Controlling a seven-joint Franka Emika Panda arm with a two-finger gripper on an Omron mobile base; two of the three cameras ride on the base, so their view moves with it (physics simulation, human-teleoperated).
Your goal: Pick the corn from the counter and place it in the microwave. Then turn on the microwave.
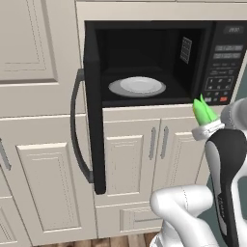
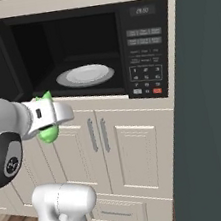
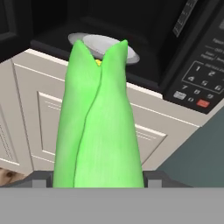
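My gripper (image 1: 208, 126) is shut on the bright green corn (image 1: 204, 110), which points up toward the microwave (image 1: 144, 29). It hangs in front of the cream cabinets, below and right of the cavity's front edge. The microwave door (image 1: 94, 120) stands swung open to the left, and a white plate (image 1: 137, 87) lies inside. From the right base, the corn (image 2: 49, 133) sticks out above and below the gripper (image 2: 45, 117), left of the plate (image 2: 85, 75). In the hand view the corn (image 3: 100, 127) fills the middle between the fingers, its tips toward the plate (image 3: 127, 51). The counter is out of view.
The keypad with its red button (image 1: 223, 99) sits on the microwave's right side; the button (image 2: 157, 90) also shows from the right base. Cream cabinet doors (image 2: 134, 149) run below. A dark teal panel (image 2: 210, 117) rises close on the right. The open door's grey handle (image 1: 77, 130) juts out.
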